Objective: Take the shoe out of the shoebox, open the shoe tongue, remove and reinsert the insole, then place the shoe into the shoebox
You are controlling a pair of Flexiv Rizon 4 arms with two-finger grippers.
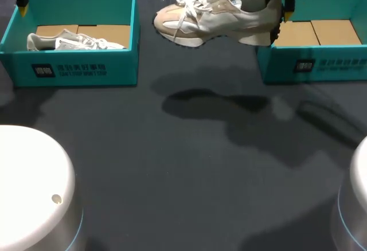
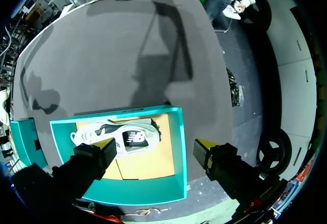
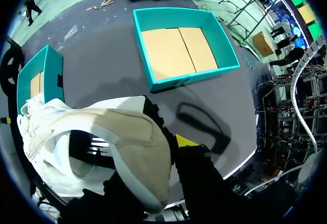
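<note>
Table (image 1: 189, 176): matt dark grey, fine-textured. The shoebox at 10 o'clock (image 1: 80, 70) and the shoebox at 2 o'clock (image 1: 321, 62): matt teal card walls, raw brown cardboard floors. Shoe (image 1: 218, 19) at 12 o'clock: beige suede-look panels, mesh cloth, white woven laces, dark rubbery sole. Arm base (image 1: 28, 188): smooth glossy white.

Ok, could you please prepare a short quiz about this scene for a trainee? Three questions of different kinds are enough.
1. What lies in the left box, ahead of the left gripper?
2. True or false: the beige shoe rests on the table.
3. What holds the beige shoe by its heel? A: the left gripper. B: the right gripper. C: nothing.

Key: 1, a grey-and-white shoe. 2, false: it hangs in the air between the two boxes. 3, B.
</note>
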